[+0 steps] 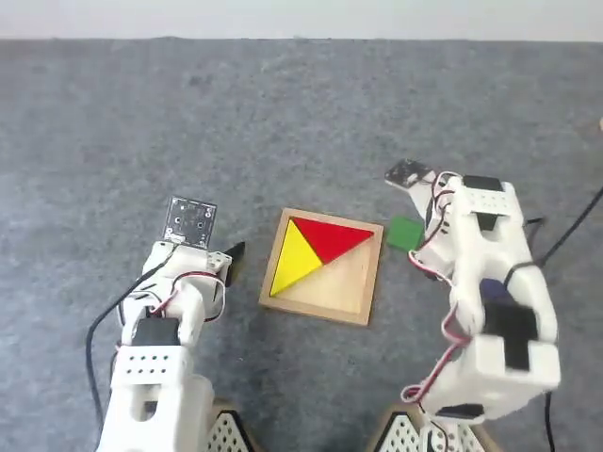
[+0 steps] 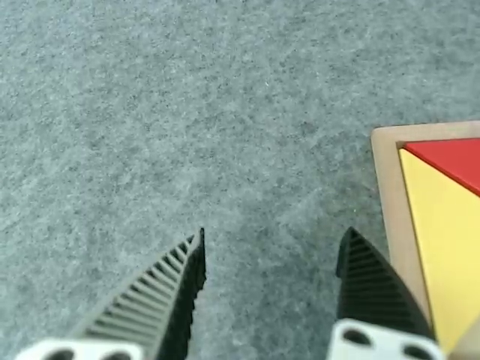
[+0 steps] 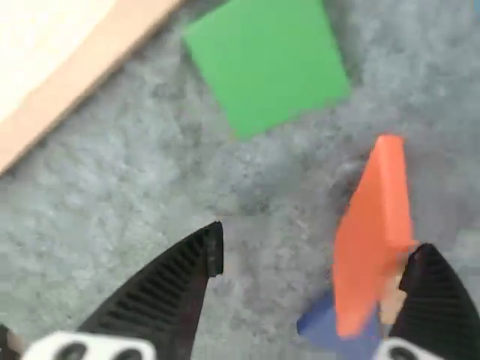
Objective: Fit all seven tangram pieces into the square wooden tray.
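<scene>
The square wooden tray [image 1: 363,292] lies at the table's middle and holds a red triangle [image 1: 330,235] and a yellow triangle [image 1: 292,259]. A green square [image 1: 405,233] rests on the carpet just right of the tray. My left gripper [image 2: 270,259] is open over bare carpet beside the tray's corner [image 2: 386,172]. My right gripper [image 3: 319,262] is open near the green square [image 3: 266,64]. An orange piece [image 3: 371,232] stands tilted on edge against one of its fingers [image 3: 435,300]. A blue piece [image 3: 337,330] lies partly under the orange one.
Grey carpet covers the table. The left arm [image 1: 165,320] sits left of the tray and the right arm [image 1: 485,273] right of it, hiding the carpet below it. The tray's edge [image 3: 75,90] lies close to the green square.
</scene>
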You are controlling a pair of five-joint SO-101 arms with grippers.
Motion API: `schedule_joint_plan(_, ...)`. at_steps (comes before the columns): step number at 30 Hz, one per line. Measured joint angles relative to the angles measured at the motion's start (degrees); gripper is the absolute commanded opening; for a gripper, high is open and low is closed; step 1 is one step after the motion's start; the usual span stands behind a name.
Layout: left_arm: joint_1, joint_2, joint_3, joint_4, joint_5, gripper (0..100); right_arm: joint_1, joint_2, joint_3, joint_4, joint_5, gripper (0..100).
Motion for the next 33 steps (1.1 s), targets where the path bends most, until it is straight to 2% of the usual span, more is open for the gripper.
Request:
schedule_joint_plan(7,0.0,0.0,0.0,0.0,0.0,28,-0.18,-19.78,0.26,6.86,-0.88,38.0)
schedule_joint_plan(10,0.0,0.0,0.0,0.0,0.0,28,-0.18,-23.38,0.88,8.88,-0.7,38.0)
schedule_joint_plan(14,0.0,0.0,0.0,0.0,0.0,28,0.97,-22.77,3.87,4.92,0.09,38.0)
schedule_joint_plan(18,0.0,0.0,0.0,0.0,0.0,28,3.43,-15.38,4.31,0.7,1.32,38.0)
schedule_joint_plan(26,0.0,0.0,0.0,0.0,0.0,28,3.34,-9.14,2.2,0.44,3.6,38.0)
schedule_joint_plan(33,0.0,-0.18,2.2,0.0,0.0,28,3.43,-5.98,2.2,0.26,1.93,38.0)
